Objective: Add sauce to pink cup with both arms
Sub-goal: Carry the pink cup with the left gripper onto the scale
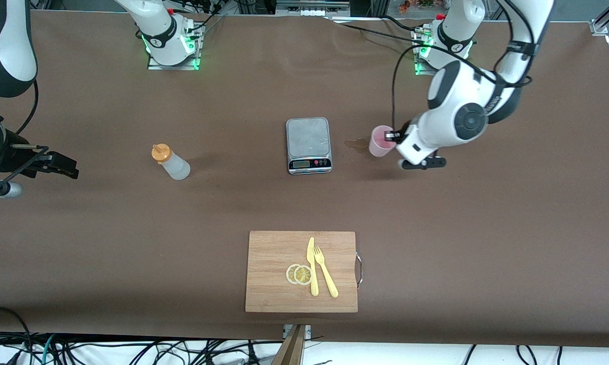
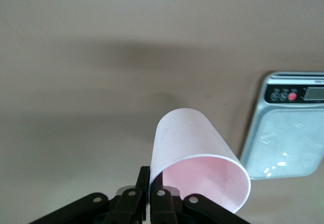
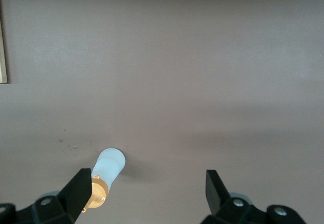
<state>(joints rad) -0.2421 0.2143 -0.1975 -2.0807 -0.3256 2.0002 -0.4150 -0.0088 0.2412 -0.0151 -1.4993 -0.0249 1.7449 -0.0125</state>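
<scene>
The pink cup is held in the air beside the grey scale, toward the left arm's end of the table. My left gripper is shut on its rim, one finger inside and one outside the wall, as the left wrist view shows at the cup and gripper. The sauce bottle, whitish with an orange cap, stands toward the right arm's end. My right gripper hangs open over the table at that end. In the right wrist view the bottle shows just beside one finger of the empty gripper.
A grey scale sits mid-table between cup and bottle. A wet stain lies by the cup. Nearer the front camera lies a wooden cutting board with a yellow knife, a fork and lemon slices.
</scene>
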